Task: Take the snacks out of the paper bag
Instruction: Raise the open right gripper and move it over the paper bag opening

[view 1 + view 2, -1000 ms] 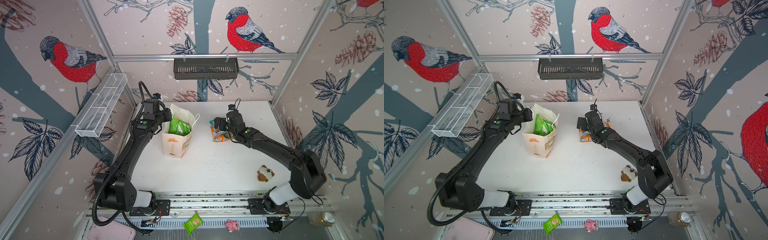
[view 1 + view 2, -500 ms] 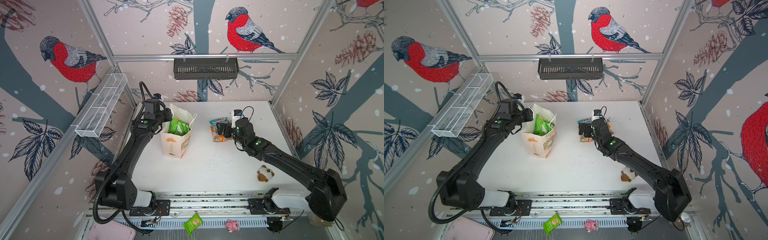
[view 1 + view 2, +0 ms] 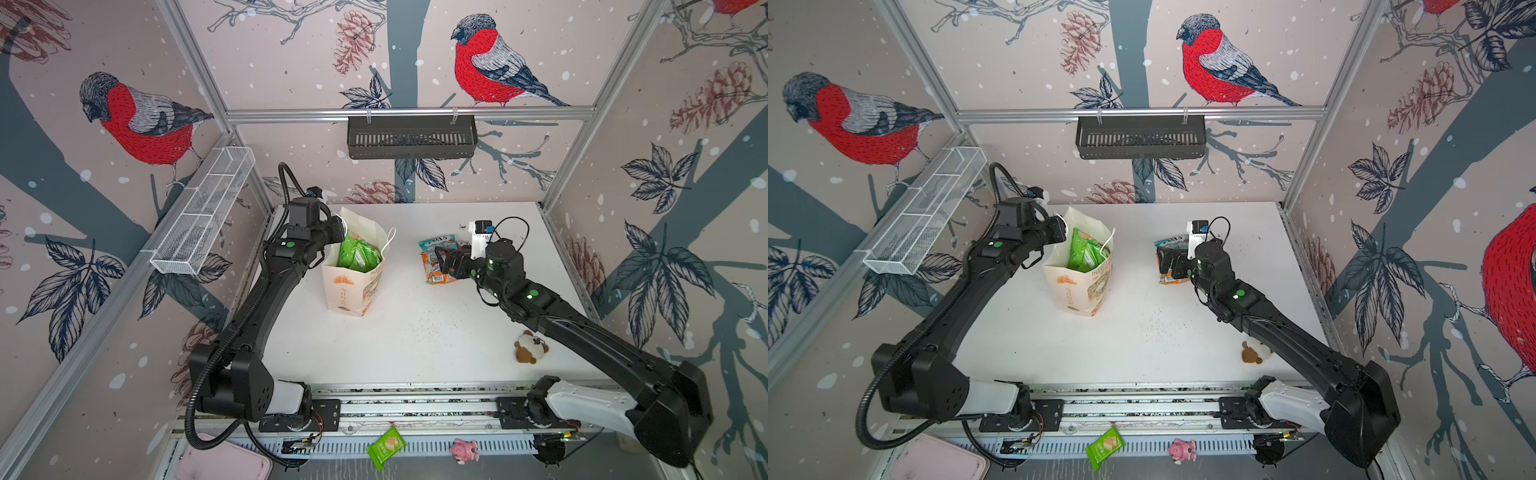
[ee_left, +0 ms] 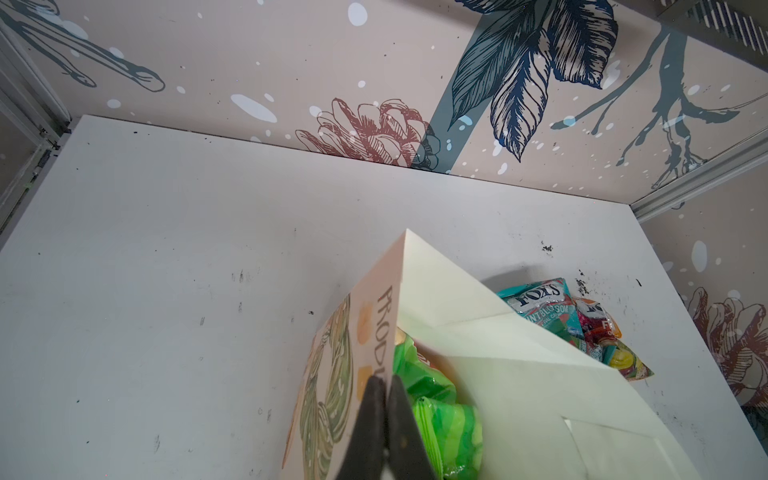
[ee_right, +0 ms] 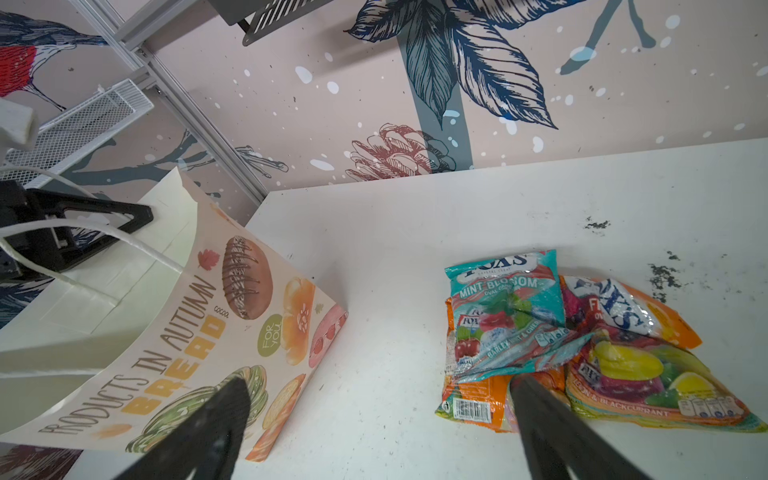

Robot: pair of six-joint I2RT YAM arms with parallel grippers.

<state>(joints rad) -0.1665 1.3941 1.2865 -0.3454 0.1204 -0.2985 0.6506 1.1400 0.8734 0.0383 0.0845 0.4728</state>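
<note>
Quick status from my side. My left pincer (image 4: 384, 386) is pinched flat on the top edge of the tall cream-white paper bag (image 3: 353, 291) with pastry prints and white cord handles, and the bag's wall is caught between the two fingers. The bag stands upright on the white surface (image 3: 415, 345), on the left half toward the back, with its mouth open. Down inside it I can see bright green crinkly foil packets (image 3: 358, 255), at least two, bunched close to the wall I'm gripping.

My right pincer (image 5: 380, 388) is spread wide with nothing in it. It hangs high above a little pile of snacks lying on the surface to the right of the bag and clear of it. A teal foil packet (image 5: 505, 291) is on top, with orange foil packets (image 5: 469, 405) with fruit pictures under and beside it. One finger (image 5: 540, 415) overlaps an orange one in the right wrist view, but it doesn't actually touch. A brown-and-white plush toy (image 3: 530, 348) sits near the front right of the surface, next to my right arm.
</note>
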